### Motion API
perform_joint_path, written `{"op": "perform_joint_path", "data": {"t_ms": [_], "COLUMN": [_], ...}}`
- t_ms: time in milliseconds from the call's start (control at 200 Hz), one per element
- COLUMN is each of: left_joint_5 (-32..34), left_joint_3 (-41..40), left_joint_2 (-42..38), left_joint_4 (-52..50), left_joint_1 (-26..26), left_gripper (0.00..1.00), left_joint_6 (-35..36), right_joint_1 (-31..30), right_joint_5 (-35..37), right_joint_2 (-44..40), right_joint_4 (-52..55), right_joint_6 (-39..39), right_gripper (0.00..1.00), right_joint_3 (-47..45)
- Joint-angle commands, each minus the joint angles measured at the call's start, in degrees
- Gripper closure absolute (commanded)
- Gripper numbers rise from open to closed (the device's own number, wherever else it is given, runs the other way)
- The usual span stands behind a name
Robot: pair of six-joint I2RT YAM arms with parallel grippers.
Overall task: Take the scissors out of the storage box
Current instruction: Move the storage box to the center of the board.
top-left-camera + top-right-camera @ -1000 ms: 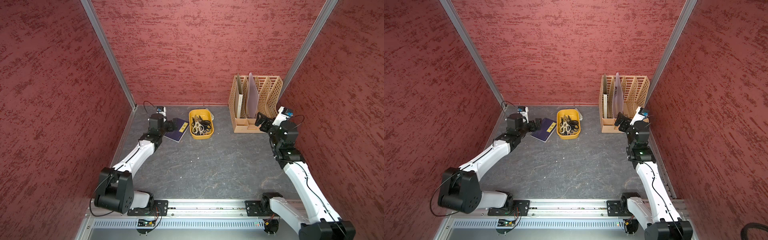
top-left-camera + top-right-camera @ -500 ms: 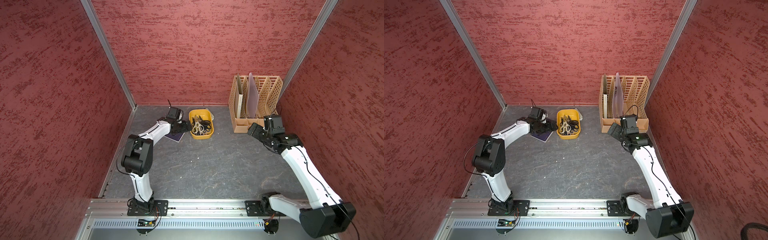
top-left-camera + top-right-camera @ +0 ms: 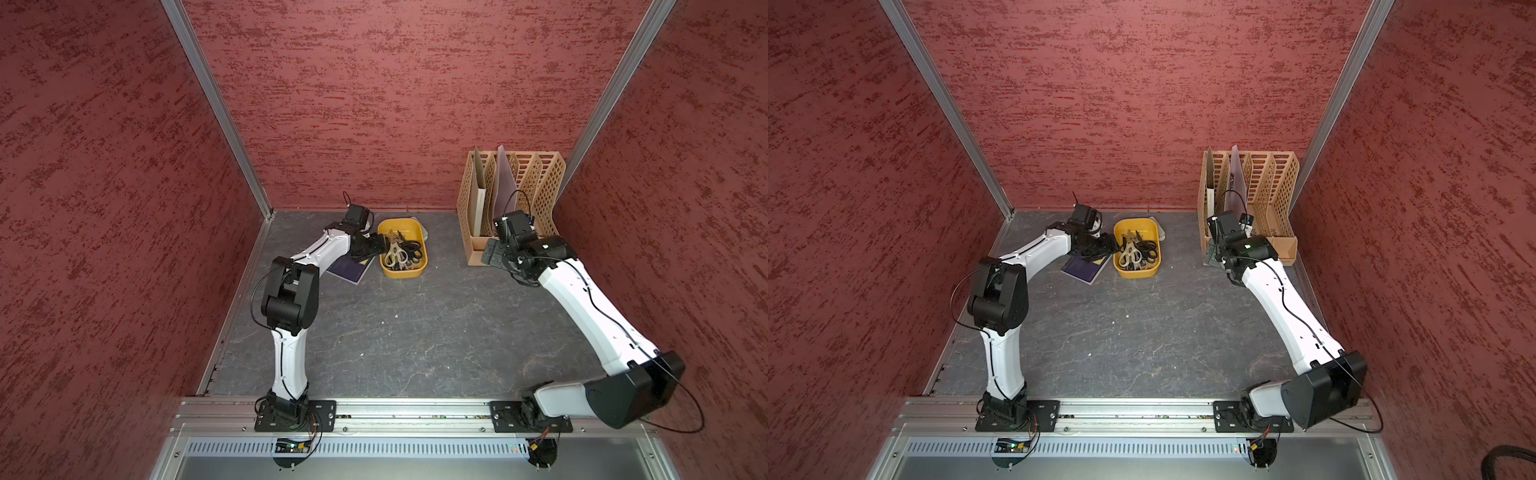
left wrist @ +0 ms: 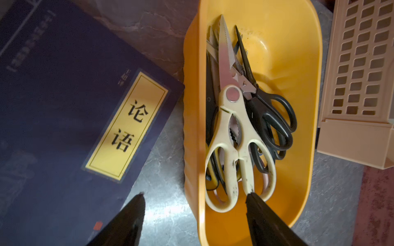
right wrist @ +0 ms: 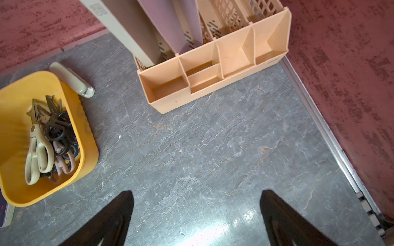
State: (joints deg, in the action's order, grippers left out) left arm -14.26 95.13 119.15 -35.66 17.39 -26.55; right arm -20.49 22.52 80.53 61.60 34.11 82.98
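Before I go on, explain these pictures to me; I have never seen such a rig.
Two white robot arms stand at a grey table. Two pictures look down from above; the other two come from a camera on each wrist. A yellow storage box holds the scissors; beside it lie a dark blue book and a stapler, with a beige file organizer near the right arm. The left hand is open over the box's edge, the right hand open above bare table. Neither holds anything.
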Motion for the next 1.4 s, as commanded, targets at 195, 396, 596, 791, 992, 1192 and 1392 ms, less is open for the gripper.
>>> {"op": "perform_joint_path", "data": {"t_ms": [195, 396, 596, 791, 992, 1192, 1392], "left_joint_5": [1.84, 1.06, 0.54, 1.14, 1.29, 0.9, -1.73], "left_joint_3": [5.45, 8.43, 8.88, 5.51, -6.57, -23.76, -39.79], "left_joint_2": [5.16, 8.75, 9.29, 2.98, -10.48, -25.94, -38.51], "left_joint_4": [-2.25, -2.72, -3.07, -2.91, -1.38, 0.57, 5.23], "left_joint_1": [0.41, 0.6, 0.47, 0.07, -1.5, -1.2, 2.07], "left_gripper": [0.46, 0.7, 0.98, 1.0, 1.0, 1.0, 1.0], "left_joint_6": [1.33, 1.34, 0.59, 0.44, 0.17, 0.29, -3.12], "right_joint_1": [-4.89, -7.44, -8.91, -9.82, -9.78, -9.87, -10.22], "right_joint_5": [-4.72, -5.32, -5.88, -8.37, -12.05, -17.16, -21.49], "right_joint_2": [4.51, 7.19, 10.25, 11.71, 13.03, 14.07, 13.1], "right_joint_4": [-4.46, -5.02, -3.46, -6.39, -9.65, -11.19, -11.16], "right_joint_6": [0.26, 1.47, 0.37, -1.81, -5.73, -7.29, -9.04], "right_gripper": [0.03, 0.02, 0.02, 0.02, 0.04, 0.11, 0.13], "right_joint_3": [0.34, 0.93, 3.3, 3.42, 3.72, 3.3, 2.07]}}
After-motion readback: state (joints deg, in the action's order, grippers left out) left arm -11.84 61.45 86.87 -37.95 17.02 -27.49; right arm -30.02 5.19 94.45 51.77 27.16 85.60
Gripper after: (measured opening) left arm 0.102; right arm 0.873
